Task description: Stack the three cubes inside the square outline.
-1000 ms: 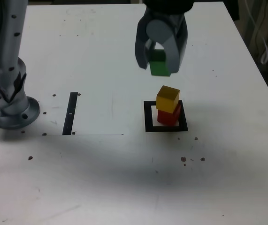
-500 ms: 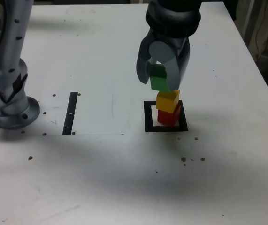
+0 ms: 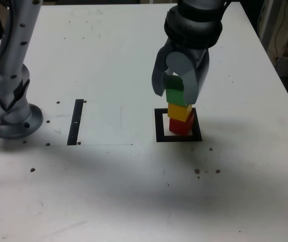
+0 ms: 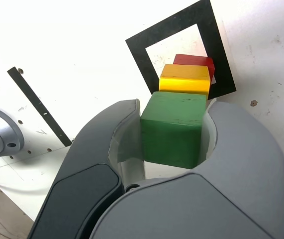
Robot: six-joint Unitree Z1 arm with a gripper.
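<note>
A red cube (image 3: 179, 126) stands inside the black square outline (image 3: 160, 126) with a yellow cube (image 3: 180, 111) on top of it. My gripper (image 3: 176, 96) is shut on the green cube (image 3: 175, 96), which sits right on top of the yellow cube or a hair above it; I cannot tell if they touch. In the wrist view the green cube (image 4: 172, 127) is pinched between my two grey fingers (image 4: 117, 144), with the yellow cube (image 4: 185, 79), the red cube (image 4: 195, 61) and the square outline (image 4: 149, 52) below it.
The arm's grey base (image 3: 10, 118) stands at the exterior view's left. A narrow black strip (image 3: 75, 121) lies between the base and the outline. The white table (image 3: 133, 186) has small dark specks near its front.
My gripper has come down and slightly towards the exterior view's right with the green cube, from well above the stack to right on top of the yellow cube.
</note>
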